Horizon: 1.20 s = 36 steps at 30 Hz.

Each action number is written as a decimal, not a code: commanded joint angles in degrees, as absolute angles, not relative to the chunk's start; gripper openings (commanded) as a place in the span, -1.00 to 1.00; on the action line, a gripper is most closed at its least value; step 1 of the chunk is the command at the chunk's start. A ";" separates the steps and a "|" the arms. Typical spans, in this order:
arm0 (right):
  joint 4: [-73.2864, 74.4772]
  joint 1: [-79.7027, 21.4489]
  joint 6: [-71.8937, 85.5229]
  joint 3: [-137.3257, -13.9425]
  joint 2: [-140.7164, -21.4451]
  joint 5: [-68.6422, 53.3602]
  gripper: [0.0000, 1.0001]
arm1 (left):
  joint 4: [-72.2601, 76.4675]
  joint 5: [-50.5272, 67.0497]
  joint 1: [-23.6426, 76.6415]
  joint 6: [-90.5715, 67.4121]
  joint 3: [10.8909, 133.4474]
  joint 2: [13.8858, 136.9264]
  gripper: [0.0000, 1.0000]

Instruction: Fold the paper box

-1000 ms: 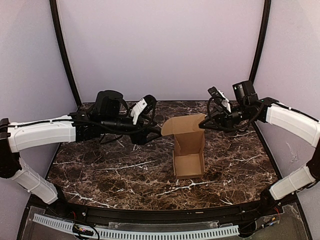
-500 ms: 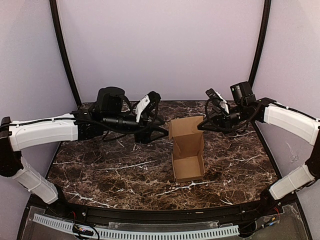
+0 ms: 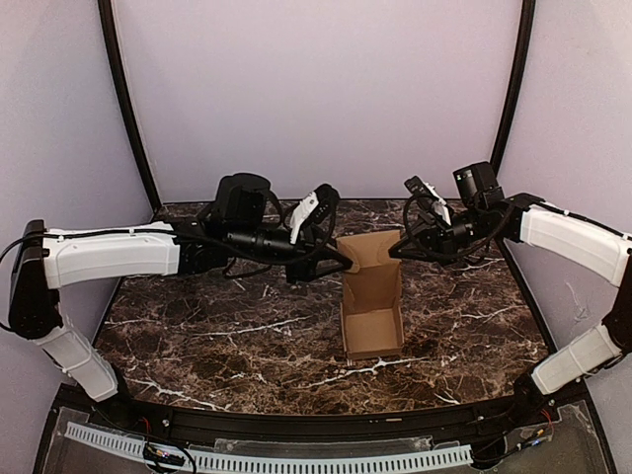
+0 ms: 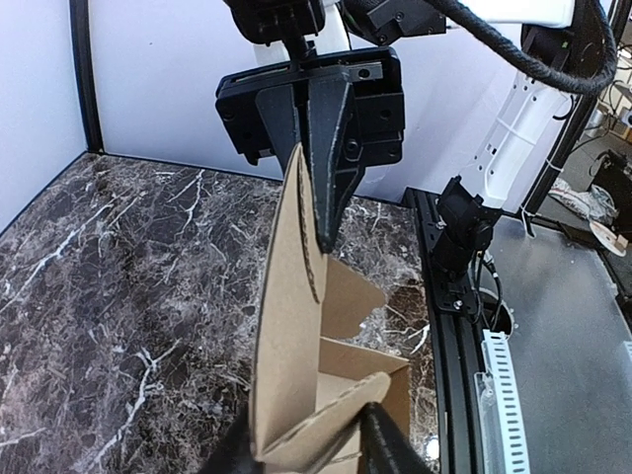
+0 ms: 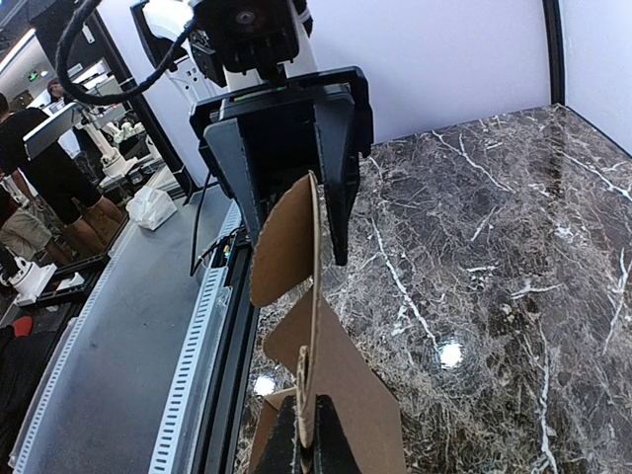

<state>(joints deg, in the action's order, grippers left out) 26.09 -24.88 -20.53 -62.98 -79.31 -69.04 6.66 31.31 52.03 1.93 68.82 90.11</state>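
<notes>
The brown paper box (image 3: 373, 308) stands open on the marble table (image 3: 217, 326), its tall back flap raised between both grippers. My left gripper (image 3: 342, 260) is at the flap's left edge. In the left wrist view the fingertips (image 4: 387, 446) press a rounded tab against the upright panel of the box (image 4: 286, 326), and the left gripper (image 4: 311, 456) is still closing on cardboard. My right gripper (image 3: 396, 250) holds the flap's right edge. In the right wrist view it (image 5: 306, 446) is pinched shut on the thin edge of the box (image 5: 351, 385).
A black rail and a white slotted strip (image 3: 296, 460) run along the table's near edge. Black curved posts (image 3: 128, 109) and pale walls close in the back and sides. Both arms reach inward over the far half of the table.
My left gripper has moved right to the flap's left edge and narrowed onto the cardboard. The raised flap now looks narrower and more upright. The right gripper has hardly moved.
</notes>
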 commanded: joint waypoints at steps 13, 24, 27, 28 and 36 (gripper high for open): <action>24.26 -25.93 -19.80 -62.78 -79.92 -67.95 -1.00 | 7.62 32.08 52.47 1.30 70.64 92.09 -0.88; 23.52 -25.93 -24.51 -63.03 -83.90 -65.28 -1.00 | 5.53 22.96 52.43 4.79 66.30 90.38 0.10; 21.66 -25.97 -26.63 -62.99 -85.60 -63.26 -1.00 | 5.72 18.48 52.34 3.34 65.15 88.93 0.23; 21.44 -26.04 -27.47 -63.24 -86.21 -62.54 -1.00 | 6.22 17.46 52.37 2.95 64.32 87.82 0.27; 21.16 -28.02 -34.22 -64.22 -89.26 -57.25 -1.00 | -2.49 7.79 51.70 4.22 68.14 83.71 0.57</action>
<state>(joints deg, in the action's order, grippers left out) 22.31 -26.55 -29.69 -62.98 -88.31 -60.58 5.10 13.65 52.25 2.26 63.68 86.76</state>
